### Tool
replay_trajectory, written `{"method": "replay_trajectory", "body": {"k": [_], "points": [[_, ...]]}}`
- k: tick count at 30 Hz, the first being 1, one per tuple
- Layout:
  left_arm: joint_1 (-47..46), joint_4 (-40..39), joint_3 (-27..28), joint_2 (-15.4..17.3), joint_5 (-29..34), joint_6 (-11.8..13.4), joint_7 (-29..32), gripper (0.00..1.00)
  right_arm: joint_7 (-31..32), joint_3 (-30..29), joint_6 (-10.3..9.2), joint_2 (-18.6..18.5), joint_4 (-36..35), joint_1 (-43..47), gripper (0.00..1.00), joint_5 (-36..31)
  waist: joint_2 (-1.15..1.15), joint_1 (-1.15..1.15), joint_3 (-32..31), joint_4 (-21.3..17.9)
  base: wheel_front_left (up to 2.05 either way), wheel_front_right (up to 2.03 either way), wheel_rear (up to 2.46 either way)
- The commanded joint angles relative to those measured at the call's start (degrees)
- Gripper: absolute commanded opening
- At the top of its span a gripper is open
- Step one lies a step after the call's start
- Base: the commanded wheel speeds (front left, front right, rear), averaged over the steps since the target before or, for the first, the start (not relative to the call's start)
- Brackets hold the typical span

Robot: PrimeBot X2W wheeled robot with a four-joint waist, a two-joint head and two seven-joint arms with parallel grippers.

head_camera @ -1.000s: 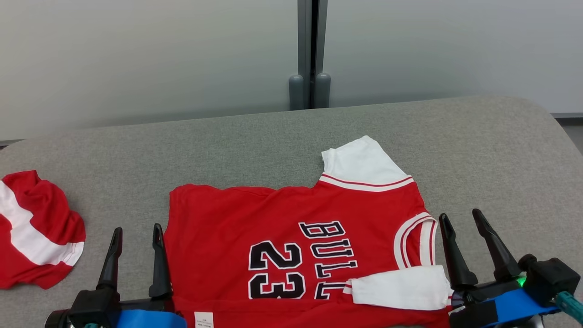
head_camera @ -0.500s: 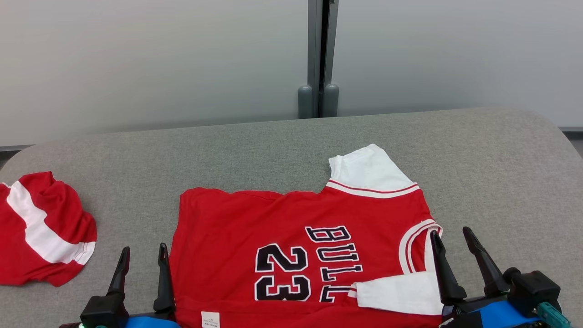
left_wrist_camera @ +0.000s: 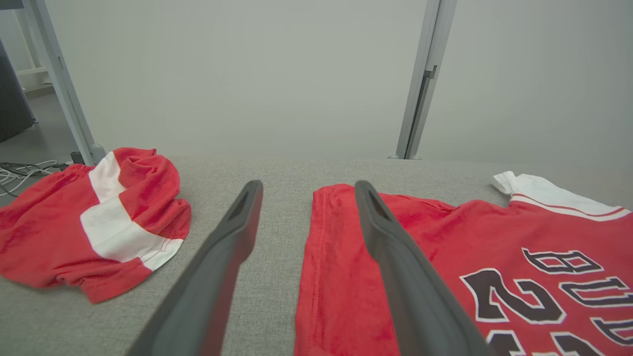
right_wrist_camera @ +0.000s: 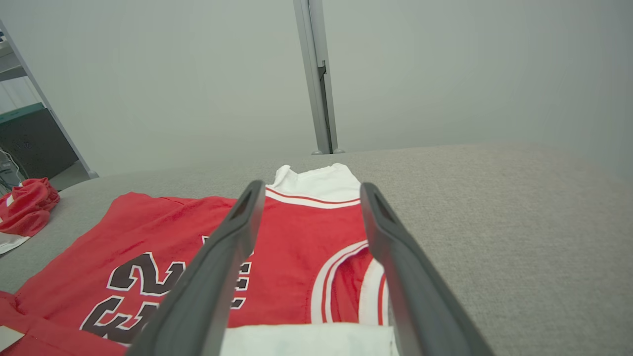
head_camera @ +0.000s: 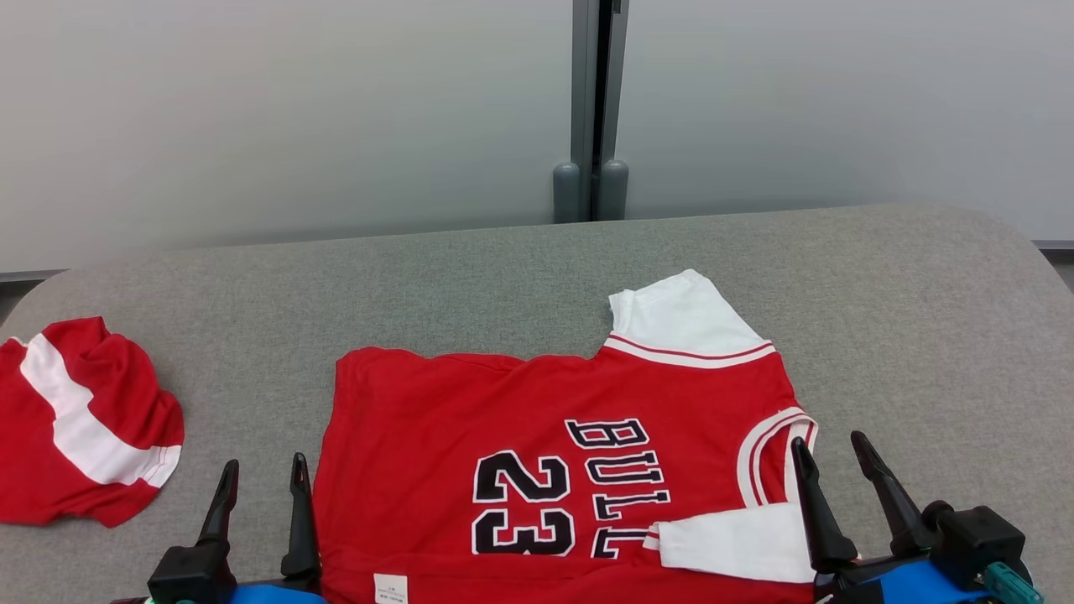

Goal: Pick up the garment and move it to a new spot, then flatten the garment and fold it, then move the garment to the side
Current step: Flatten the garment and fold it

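Both sets of jaws stand wide and I've got nothing in either. My left gripper (head_camera: 264, 461) straddles the hem edge of the red jersey (head_camera: 537, 403): in the left wrist view one finger is over red cloth, the other over the bare grey table (head_camera: 923, 319). My right gripper (head_camera: 826, 438) sits at the neck end, with the white-trimmed collar (head_camera: 776, 453) showing between its fingers and the near white sleeve (head_camera: 730, 541) lying folded in over the body just below them. I can't tell whether either gripper touches the fabric. The jersey lies flat, mid-table, at the near edge, number side up, with the far white sleeve (head_camera: 684, 315) sticking out. A crumpled red-and-white garment (head_camera: 75, 428) lies well apart to the left.
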Motion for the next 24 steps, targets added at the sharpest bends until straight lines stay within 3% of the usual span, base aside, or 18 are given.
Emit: {"method": "replay_trajectory", "body": {"k": [1,13,24], "points": [[-1.06,-0.06,0.26,0.20,0.27,-0.27,-0.25,1.00,0.20,-0.21,0.01,0.21,0.11,0.44,1.00,-0.26,0.00,0.00,0.02,-0.04,0.00,0.00,0.00],[-2.65,0.65,0.30,0.56,-0.33,-0.91,-0.25,1.00,0.41,-0.47,0.01,0.06,0.79,-1.15,1.00,-0.25,0.00,0.00,0.62,-0.14,0.00,0.00,0.00],[-23.26,3.53,-1.56,5.57,0.43,-4.91,3.96,1.00,2.24,1.60,0.01,-6.03,4.60,-20.71,1.00,-0.46,0.00,0.00,8.09,-0.54,0.00,0.00,0.00]]}}
